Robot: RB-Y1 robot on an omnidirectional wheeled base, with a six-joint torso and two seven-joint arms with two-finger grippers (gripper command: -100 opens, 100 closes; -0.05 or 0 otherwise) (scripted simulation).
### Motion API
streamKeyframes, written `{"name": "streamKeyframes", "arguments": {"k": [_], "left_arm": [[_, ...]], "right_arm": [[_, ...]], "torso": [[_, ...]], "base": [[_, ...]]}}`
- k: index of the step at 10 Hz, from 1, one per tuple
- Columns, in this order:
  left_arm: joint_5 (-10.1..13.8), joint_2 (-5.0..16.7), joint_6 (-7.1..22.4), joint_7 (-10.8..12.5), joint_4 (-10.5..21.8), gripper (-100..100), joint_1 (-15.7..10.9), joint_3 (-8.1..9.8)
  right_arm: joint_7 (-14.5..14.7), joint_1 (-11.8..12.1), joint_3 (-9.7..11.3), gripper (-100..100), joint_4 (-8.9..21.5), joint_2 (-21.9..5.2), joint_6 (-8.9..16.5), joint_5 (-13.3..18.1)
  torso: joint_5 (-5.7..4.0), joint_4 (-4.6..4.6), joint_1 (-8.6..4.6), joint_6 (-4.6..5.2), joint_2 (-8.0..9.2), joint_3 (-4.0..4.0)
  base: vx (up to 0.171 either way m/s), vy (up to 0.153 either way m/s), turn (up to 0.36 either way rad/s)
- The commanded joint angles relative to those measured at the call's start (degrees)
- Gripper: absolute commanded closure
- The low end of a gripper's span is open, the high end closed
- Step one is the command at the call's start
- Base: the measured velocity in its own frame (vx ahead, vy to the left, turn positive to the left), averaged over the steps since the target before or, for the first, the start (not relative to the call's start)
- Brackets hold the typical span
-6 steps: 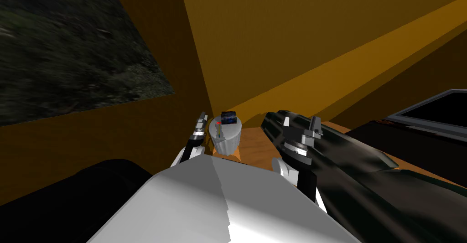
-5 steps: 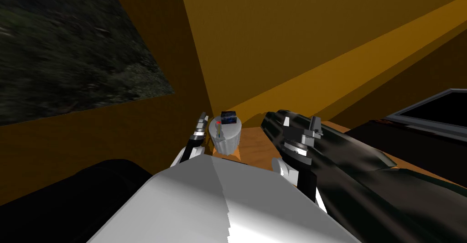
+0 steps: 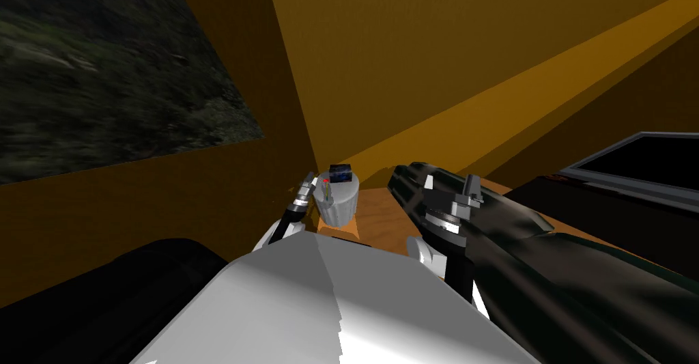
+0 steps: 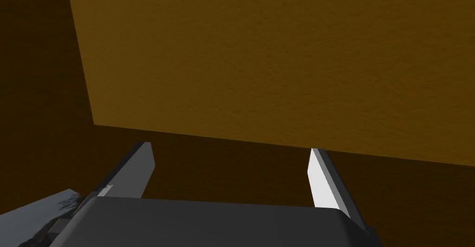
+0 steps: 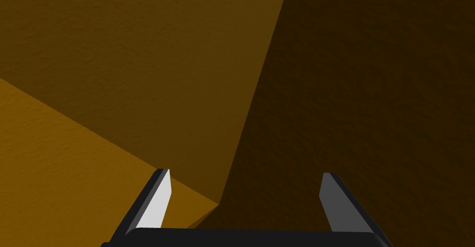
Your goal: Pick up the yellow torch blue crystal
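Observation:
A small upright torch (image 3: 327,192), thin with a red spot at its top, stands on a pale round stand (image 3: 338,207) in the corner of the ochre walls. A dark blue block (image 3: 340,173) sits behind it on the same stand. My left gripper (image 3: 308,178) hangs just left of the stand, level with its top and apart from the torch; in the left wrist view its fingers (image 4: 139,165) stand open before a wall. My right gripper (image 3: 450,184) is held open to the right of the stand, over a glossy black shape, with nothing between its fingers (image 5: 160,198).
A long glossy black shape (image 3: 532,250) lies along the right. A dark grey-framed panel (image 3: 635,169) stands at the far right. Orange wood floor (image 3: 375,216) shows beside the stand. A large dark picture (image 3: 102,73) hangs on the left wall.
My left gripper has tipped a little to the right, nearer the stand. The head view has shifted slightly. The right arm has kept its place.

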Motion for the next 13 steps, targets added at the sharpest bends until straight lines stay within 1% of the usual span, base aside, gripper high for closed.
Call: {"name": "streamKeyframes", "arguments": {"k": [1,2,3,4,5,6,7,8,9,10,11,12,13], "left_arm": [[0.8,2.9,0.0,1.9,1.5,-100,-0.3,-1.41],[1.6,4.6,-0.3,3.7,3.1,-100,-0.3,-2.72],[1.6,5.5,-0.3,3.7,3.1,-100,-0.3,-2.72],[2.5,7.7,-0.6,5.6,4.8,-100,-0.3,-4.17],[2.5,8.2,-0.6,5.6,4.8,-100,-0.3,-4.17],[3.4,10.5,-1.0,7.6,6.6,-100,-0.3,-5.76],[3.4,11.1,-1.0,7.6,6.6,-100,-0.3,-5.76],[4.3,13.3,-1.3,9.6,8.6,-100,-0.3,-7.49],[4.3,14.0,-1.3,9.6,8.6,-100,-0.3,-7.49],[5.4,16.4,-1.7,11.7,10.7,-100,-0.3,-9.35],[5.4,17.0,-1.7,11.7,10.7,-100,-0.3,-9.35],[6.4,19.1,-2.1,13.8,13.0,-100,-0.2,-11.34],[6.4,20.0,-2.1,13.8,13.0,-100,-0.2,-11.34]], "right_arm": [[0.0,0.0,0.0,0,0.0,0.0,0.0,0.0],[0.0,0.0,0.0,0,0.0,0.0,0.0,0.0],[0.0,0.0,0.0,0,0.0,0.0,0.0,0.0],[0.0,0.0,0.0,0,0.0,0.0,0.0,0.0],[0.0,0.0,0.0,0,0.0,0.0,0.0,0.0],[0.0,0.0,0.0,0,0.0,0.0,0.0,0.0],[0.0,0.0,0.0,0,0.0,0.0,0.0,0.0],[0.0,0.0,0.0,0,0.0,0.0,0.0,0.0],[0.0,0.0,0.0,0,0.0,0.0,0.0,0.0],[0.0,0.0,0.0,0,0.0,0.0,0.0,0.0],[0.0,0.0,0.0,0,0.0,0.0,0.0,0.0],[0.0,0.0,0.0,0,0.0,0.0,0.0,0.0],[0.0,0.0,0.0,0,0.0,0.0,0.0,0.0]], "torso": [[0.0,0.0,0.0,0.0,0.0,0.0],[0.01,-0.01,0.02,0.01,-0.04,-0.03],[-0.01,0.0,-0.08,0.02,0.02,0.0],[-0.01,-0.01,-0.02,0.0,-0.03,-0.02],[0.0,-0.02,-0.03,0.01,-0.08,-0.05],[0.0,-0.03,0.03,0.0,-0.15,-0.08],[0.01,-0.03,0.0,0.02,-0.13,-0.08],[0.01,-0.03,0.05,-0.01,-0.16,-0.09],[0.01,-0.03,0.0,0.01,-0.12,-0.08],[0.0,-0.03,0.03,-0.01,-0.17,-0.09],[0.0,-0.04,-0.02,0.01,-0.18,-0.11],[0.0,-0.05,0.01,-0.01,-0.23,-0.13],[0.0,-0.05,-0.03,0.01,-0.21,-0.13]], "base": [[-0.084,-0.04,-0.053],[-0.113,-0.073,-0.085],[-0.09,-0.051,-0.017],[-0.073,-0.055,-0.065],[-0.056,-0.04,-0.037],[-0.07,-0.048,-0.075],[-0.06,-0.038,-0.04],[-0.073,-0.053,-0.099],[-0.054,-0.044,-0.042],[-0.051,-0.057,-0.108],[-0.04,-0.049,-0.05],[-0.045,-0.063,-0.108],[-0.045,-0.048,-0.06]]}}
